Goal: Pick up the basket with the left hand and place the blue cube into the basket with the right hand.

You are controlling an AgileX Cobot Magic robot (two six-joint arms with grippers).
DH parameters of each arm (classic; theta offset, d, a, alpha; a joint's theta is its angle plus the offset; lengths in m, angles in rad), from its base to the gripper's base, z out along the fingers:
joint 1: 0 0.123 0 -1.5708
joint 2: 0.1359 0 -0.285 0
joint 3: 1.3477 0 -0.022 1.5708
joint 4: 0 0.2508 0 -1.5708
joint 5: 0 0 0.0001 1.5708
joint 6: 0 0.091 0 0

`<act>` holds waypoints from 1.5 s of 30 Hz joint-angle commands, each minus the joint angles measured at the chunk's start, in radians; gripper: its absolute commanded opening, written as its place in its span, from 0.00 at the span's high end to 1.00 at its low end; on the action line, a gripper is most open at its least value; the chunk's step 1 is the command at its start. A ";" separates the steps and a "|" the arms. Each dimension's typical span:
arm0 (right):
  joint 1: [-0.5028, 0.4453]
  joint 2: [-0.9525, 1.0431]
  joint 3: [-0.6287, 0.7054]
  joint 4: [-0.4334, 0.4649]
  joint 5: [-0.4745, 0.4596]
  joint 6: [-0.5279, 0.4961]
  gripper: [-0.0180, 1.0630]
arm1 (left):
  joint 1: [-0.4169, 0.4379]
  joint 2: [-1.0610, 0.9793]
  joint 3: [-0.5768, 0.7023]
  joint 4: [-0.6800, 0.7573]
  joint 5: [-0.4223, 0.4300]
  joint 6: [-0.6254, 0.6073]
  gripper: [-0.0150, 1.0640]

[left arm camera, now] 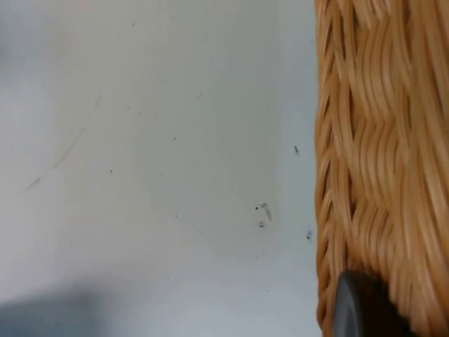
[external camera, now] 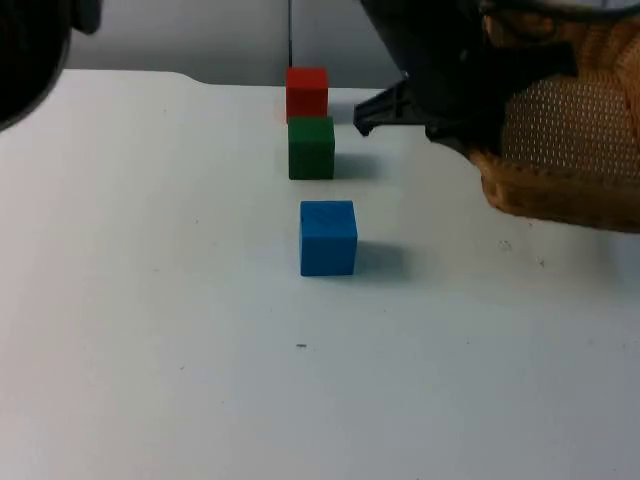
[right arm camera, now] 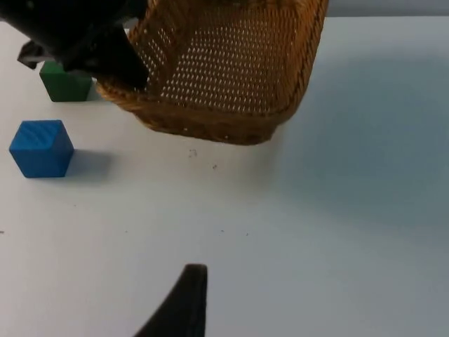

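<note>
The blue cube (external camera: 328,237) rests on the white table near the middle; it is also in the right wrist view (right arm camera: 41,148). The woven wicker basket (external camera: 565,140) hangs tilted above the table at the right, with a shadow beneath it. My left gripper (external camera: 462,118) is shut on the basket's rim at the side facing the cubes. In the left wrist view the basket's wall (left arm camera: 382,161) stands close against the left gripper (left arm camera: 361,312). My right gripper (right arm camera: 188,305) hovers high over bare table, a good way from the blue cube and the basket (right arm camera: 231,70).
A green cube (external camera: 311,147) sits behind the blue one, and a red cube (external camera: 306,93) behind that, near the table's far edge. The grey partition wall (external camera: 200,30) closes off the back. Bare table lies to the left and in front of the cubes.
</note>
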State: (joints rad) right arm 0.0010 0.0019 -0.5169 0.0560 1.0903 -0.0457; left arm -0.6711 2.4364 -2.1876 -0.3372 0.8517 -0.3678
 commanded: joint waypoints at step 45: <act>0.002 -0.002 0.007 -0.007 -0.011 0.006 0.02 | 0.600 -0.902 1.183 -0.346 -0.110 0.663 0.99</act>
State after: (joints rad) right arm 0.0010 0.0019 -0.5169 0.0560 1.0903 -0.0417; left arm -0.0857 1.5635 -1.0146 -0.6207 0.7637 0.2636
